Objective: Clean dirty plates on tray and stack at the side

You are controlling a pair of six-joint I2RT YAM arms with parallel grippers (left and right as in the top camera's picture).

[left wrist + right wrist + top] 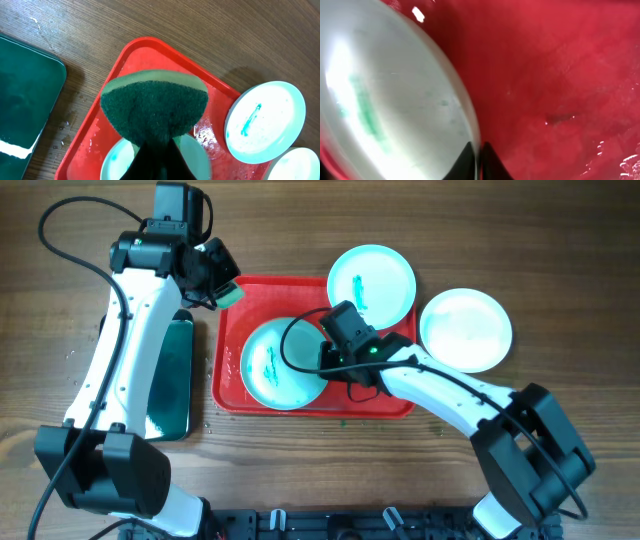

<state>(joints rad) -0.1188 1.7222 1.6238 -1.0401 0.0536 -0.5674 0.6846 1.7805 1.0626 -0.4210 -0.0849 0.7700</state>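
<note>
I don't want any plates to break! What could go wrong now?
The right gripper pinches only the thin rim of the green-smeared white plate on the wet red plastic tray, so it might slip. The second smeared round plate seems to overlap the tray's corner; a bump could tip it.

From overhead we look straight down on the whole worktop [560, 240]. Our left wrist view faces down from above one corner of the red tray [92, 132]. Our right wrist view sits very close against the stained plate [395, 100]. All three share that tray.
</note>
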